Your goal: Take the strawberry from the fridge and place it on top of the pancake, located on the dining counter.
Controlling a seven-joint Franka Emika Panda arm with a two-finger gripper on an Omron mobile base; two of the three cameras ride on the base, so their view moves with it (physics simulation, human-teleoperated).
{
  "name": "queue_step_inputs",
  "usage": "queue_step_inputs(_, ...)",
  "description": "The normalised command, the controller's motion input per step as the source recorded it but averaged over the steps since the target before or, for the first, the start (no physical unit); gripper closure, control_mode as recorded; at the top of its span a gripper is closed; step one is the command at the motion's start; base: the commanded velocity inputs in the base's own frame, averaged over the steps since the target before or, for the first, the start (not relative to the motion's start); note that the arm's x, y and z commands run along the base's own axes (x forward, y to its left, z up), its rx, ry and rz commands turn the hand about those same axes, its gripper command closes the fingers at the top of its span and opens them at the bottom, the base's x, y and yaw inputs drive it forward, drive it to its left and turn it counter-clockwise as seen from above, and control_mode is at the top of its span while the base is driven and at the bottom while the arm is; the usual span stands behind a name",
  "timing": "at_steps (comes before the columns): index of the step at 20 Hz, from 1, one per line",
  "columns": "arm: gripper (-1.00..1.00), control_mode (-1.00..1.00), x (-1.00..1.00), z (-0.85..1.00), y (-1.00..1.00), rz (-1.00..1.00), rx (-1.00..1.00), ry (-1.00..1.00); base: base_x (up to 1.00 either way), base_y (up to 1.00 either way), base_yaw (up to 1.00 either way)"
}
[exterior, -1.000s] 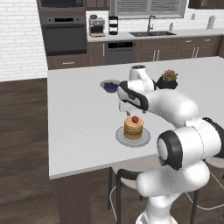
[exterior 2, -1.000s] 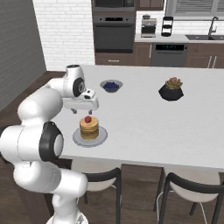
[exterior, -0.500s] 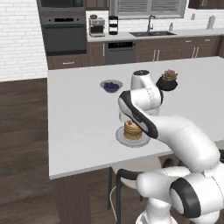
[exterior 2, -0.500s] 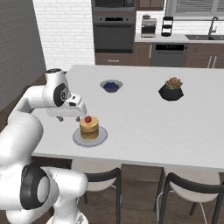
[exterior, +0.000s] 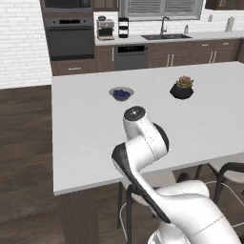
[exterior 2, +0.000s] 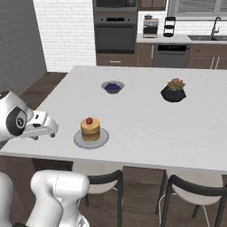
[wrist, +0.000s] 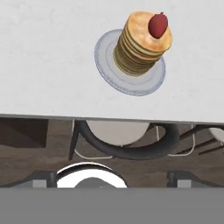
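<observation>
Red strawberry [wrist: 158,25], golden pancake [wrist: 141,44], seemingly grey plate [wrist: 109,70]

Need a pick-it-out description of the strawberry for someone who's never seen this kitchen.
Start at the big white dining counter. Near its front left edge sits a grey plate with a pancake stack. The strawberry is the small red fruit on top of that stack, unlike the blue berries in the bowl or the dark potted plant further back.
</observation>
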Motion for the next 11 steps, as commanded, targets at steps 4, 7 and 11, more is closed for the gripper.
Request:
queue_step_inputs(4,-1.00,-1.00,-0.49,0.00,1.00,0.00,-0.36,0.00,0.00,0.00,0.00)
queue_step_inputs(7,-1.00,-1.00,-0.16,-0.14,0.68,0.00,-0.11,0.00,0.00,0.00,0.00)
queue_step_inputs(11,-1.00,-1.00,0.00,-0.13,0.07,0.00,0.00,0.01,0.00,0.00,0.00)
